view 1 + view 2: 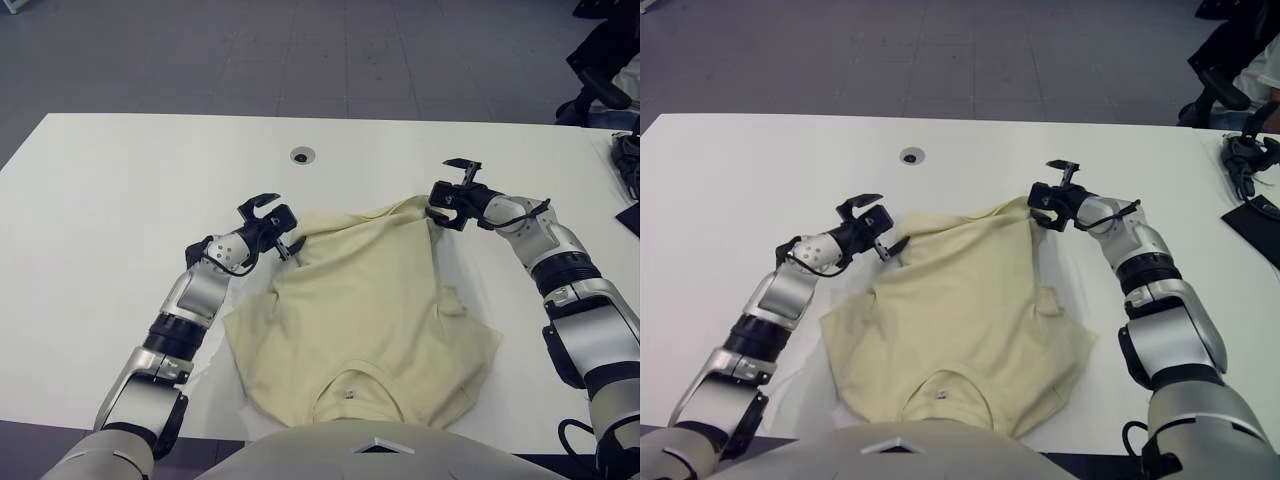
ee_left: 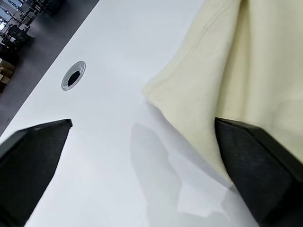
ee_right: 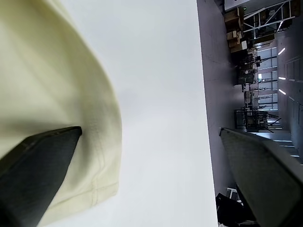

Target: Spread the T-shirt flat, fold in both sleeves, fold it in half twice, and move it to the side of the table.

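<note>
We fear the left gripper (image 1: 280, 228) and right gripper (image 1: 447, 190), jaws wide open and empty at the T-shirt's (image 1: 370, 310) far corners, may pinch unevenly, skewing it.

One T-shirt (image 1: 365, 310), pale yellow, short-sleeved. It lies on the white table (image 1: 120, 200), front and centre, with the neckline (image 1: 350, 388) at the near edge and the hem (image 1: 352, 217) pointing away. It is not flat. The body narrows toward the hem, with long creases running lengthwise. The hem's far right corner (image 1: 418, 205) is bunched and slightly raised. The right sleeve (image 1: 452, 302) is spread outward. The left sleeve (image 1: 245, 335) lies spread outward.
</note>
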`<action>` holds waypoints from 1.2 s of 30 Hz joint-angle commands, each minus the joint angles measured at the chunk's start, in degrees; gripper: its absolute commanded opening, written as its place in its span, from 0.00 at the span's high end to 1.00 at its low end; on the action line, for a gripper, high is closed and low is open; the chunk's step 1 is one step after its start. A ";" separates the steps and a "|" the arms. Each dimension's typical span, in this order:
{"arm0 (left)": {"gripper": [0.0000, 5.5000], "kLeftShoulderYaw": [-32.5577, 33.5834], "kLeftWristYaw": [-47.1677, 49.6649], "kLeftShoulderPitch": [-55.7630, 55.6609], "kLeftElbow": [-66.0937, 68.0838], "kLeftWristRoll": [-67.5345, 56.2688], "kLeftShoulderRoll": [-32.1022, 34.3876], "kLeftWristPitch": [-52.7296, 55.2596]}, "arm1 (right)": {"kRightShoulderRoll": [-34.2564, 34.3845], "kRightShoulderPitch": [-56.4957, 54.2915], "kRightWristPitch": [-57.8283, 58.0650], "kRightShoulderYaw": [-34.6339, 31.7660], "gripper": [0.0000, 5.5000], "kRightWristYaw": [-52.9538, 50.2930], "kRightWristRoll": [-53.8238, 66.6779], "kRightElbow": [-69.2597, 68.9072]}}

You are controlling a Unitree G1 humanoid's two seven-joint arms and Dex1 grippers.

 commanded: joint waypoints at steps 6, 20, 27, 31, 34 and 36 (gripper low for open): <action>0.02 -3.51 6.34 -20.32 36.49 6.43 -0.08 -11.53 | 3.32 -5.10 -1.77 -6.34 0.02 -6.46 4.23 -1.52; 0.02 14.06 13.37 -9.93 9.48 -6.63 1.98 -2.34 | 1.67 22.35 19.28 -19.53 0.02 13.31 29.75 -48.56; 0.02 22.18 10.47 -1.28 -23.85 -10.56 5.43 15.35 | 3.04 29.59 23.87 -13.35 0.02 10.71 23.63 -55.88; 0.02 22.11 8.74 0.12 -32.23 -11.35 6.12 22.41 | 2.09 28.78 24.62 -9.35 0.02 8.28 15.19 -52.48; 0.02 21.09 8.70 1.75 -34.30 -11.21 5.57 24.81 | 1.21 28.00 22.69 -8.33 0.02 6.36 10.78 -47.81; 0.02 18.98 8.18 2.16 -35.94 -10.51 5.56 25.06 | 0.16 28.35 21.61 -7.85 0.02 6.31 8.79 -46.65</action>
